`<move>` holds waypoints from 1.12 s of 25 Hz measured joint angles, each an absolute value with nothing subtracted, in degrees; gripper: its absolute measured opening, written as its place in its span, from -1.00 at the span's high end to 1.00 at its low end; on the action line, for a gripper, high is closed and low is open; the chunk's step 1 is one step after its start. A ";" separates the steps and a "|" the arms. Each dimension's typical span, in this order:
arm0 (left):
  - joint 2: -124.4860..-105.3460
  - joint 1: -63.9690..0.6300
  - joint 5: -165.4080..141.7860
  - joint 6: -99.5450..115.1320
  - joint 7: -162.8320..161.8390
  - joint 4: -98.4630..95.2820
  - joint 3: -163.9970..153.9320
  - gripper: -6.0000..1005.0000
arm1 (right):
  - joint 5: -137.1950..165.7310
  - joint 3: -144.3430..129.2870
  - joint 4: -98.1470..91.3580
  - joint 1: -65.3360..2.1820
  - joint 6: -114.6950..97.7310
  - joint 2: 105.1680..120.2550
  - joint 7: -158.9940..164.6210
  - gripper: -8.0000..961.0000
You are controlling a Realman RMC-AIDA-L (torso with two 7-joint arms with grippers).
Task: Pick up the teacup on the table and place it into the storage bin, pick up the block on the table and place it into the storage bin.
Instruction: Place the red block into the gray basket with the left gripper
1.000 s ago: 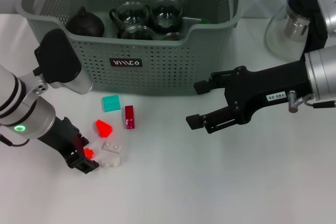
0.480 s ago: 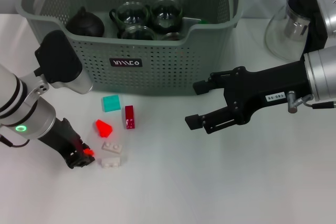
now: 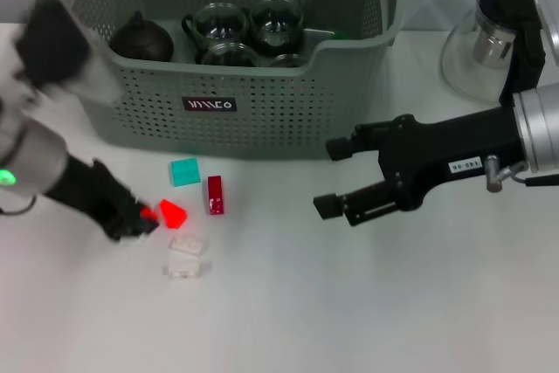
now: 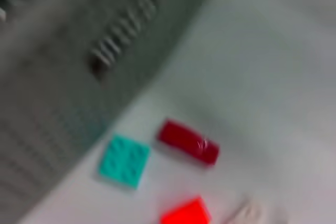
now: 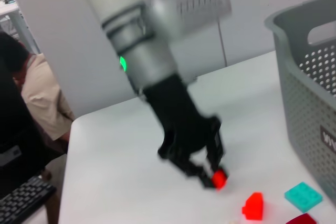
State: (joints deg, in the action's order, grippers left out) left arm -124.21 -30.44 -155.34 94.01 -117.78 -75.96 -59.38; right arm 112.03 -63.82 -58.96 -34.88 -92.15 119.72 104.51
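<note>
Two markings found, neither cleanly readable.
Black logo label [image 3: 210,104] with white stylised lettering on the front wall of the storage bin [image 3: 288,120], well beyond the open jaws of the right gripper [image 3: 337,179]; small white sticker [image 3: 459,165] with tiny, illegible characters on that arm, behind the jaws.

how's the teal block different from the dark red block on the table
The teal block is flat and roughly square, while the dark red block is narrow and elongated. The teal block lies nearer the bin; the dark red block sits a little farther out, beside it but not touching. Both rest free on the table, neither held by a pincer.
</note>
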 joint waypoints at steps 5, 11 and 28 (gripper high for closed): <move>-122.05 -33.75 -141.59 104.73 -117.97 -80.44 -42.18 0.60 | 112.13 -63.71 -57.68 -34.74 -94.46 118.97 104.50 -0.97; -118.56 -37.31 -131.33 105.06 -119.45 -80.25 -33.83 0.59 | 112.15 -63.63 -56.73 -34.54 -94.97 118.28 104.50 -0.97; -115.73 -46.31 -133.64 70.52 -121.46 -61.54 -42.83 0.49 | 112.15 -63.63 -55.98 -34.89 -94.86 118.12 105.00 -0.97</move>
State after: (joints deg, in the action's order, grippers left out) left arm -115.73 -46.31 -133.64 70.52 -121.46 -61.54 -42.83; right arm 112.15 -63.63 -55.98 -34.89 -94.86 118.12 105.00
